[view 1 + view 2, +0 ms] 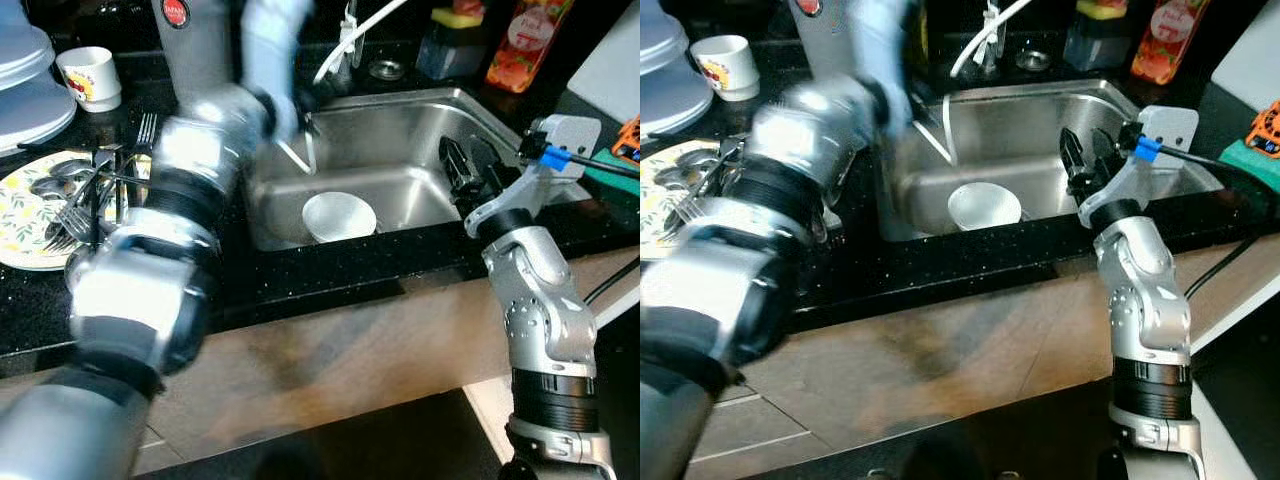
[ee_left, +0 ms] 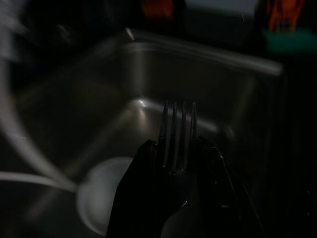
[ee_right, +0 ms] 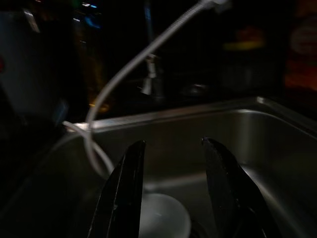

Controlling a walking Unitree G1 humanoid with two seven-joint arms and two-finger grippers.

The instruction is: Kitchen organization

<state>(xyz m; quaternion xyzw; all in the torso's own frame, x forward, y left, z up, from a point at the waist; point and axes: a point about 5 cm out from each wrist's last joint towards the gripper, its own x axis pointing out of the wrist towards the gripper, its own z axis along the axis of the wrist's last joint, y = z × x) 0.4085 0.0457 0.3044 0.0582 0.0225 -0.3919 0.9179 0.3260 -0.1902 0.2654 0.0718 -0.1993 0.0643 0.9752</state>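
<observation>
A fork [image 2: 177, 136] is clamped between the two black fingers of the left pincer [image 2: 173, 163], its four tines sticking out past the fingertips. The left wrist view shows this grip plainly, with the steel sink [image 2: 198, 84] beyond the tines and a white bowl [image 2: 101, 193] on the sink floor below. In the head views the left arm is blurred as it reaches across the sink's far-left corner, and the fork there can't be made out.

The white bowl [image 1: 339, 216] sits upright on the sink bottom, near the front wall, apart from both pincers.

The right pincer [image 3: 173, 188] hangs over the right part of the sink with its fingers spread apart and nothing between them; the right wrist view looks between them at the bowl and at a white flexible hose [image 3: 143, 59] arching down from the tap. In the left eye view the same pincer [image 1: 462, 172] sits just inside the sink's right rim.

On the black surface [image 1: 330, 275] left of the sink lies a patterned plate [image 1: 25, 215] carrying several forks and spoons [image 1: 85, 200]. Behind it stand a small white cup [image 1: 90, 77] and a stack of pale plates [image 1: 25, 85]. Behind the sink stand a red-labelled bottle [image 1: 528, 40] and a yellow sponge [image 1: 457, 17] in a holder.
</observation>
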